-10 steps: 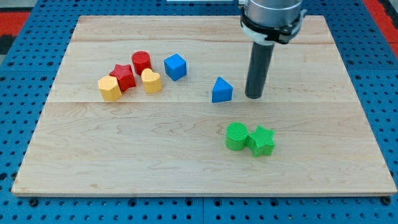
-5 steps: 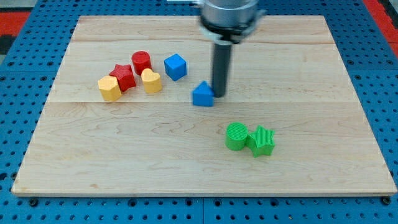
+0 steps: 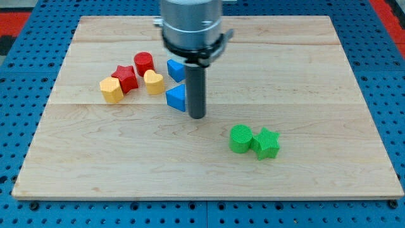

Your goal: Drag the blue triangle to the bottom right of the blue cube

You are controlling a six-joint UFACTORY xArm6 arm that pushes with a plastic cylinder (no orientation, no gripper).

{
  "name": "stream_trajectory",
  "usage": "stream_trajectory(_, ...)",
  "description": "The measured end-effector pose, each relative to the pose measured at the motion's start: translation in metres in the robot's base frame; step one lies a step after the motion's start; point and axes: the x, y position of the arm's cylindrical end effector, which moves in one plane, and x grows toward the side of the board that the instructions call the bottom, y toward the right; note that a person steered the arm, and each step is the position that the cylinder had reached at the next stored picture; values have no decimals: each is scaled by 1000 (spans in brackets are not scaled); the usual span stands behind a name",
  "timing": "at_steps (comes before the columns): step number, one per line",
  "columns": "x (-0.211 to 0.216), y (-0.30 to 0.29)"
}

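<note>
Rod tip, called here my tip point(image 3: 197, 116), resting on the wooden surface point(image 3: 316, 76) just to the view's right of the blue triangle point(image 3: 176, 98), touching it or very nearly so. No claw on this arm, only the straight rod, so nothing to open or close.

Blue triangle lying directly below the blue cube point(image 3: 174, 69) in the view, very close, perhaps touching; rod body covering the right part of both, so exact contact not possible to tell. Judged against the task: triangle more under the cube than to its bottom right, so a small shift toward the view's right seems still needed. For that, tip standing on the wrong side; better to go round the triangle and come from the view's left, then push rightward.

To the view's left of the cube, 4 blocks in a tight group: red cylinder point(image 3: 143, 63), red star point(image 3: 125, 78), yellow heart point(image 3: 154, 82) and another yellow block point(image 3: 111, 90), shape not clear. Yellow heart near the triangle's left side, leaving a narrow gap for the tip; risk of knocking it. Lower right, well apart, 2 green blocks touching each other: round one point(image 3: 240, 139) and star-like one point(image 3: 267, 142), not in the way.
</note>
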Motion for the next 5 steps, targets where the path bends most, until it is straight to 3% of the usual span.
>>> stream_trajectory(1,-3,23)
stream_trajectory(2,11,-27)
stream_trajectory(3,-10,-80)
stream_trajectory(4,-19,-72)
stream_trajectory(5,-11,-15)
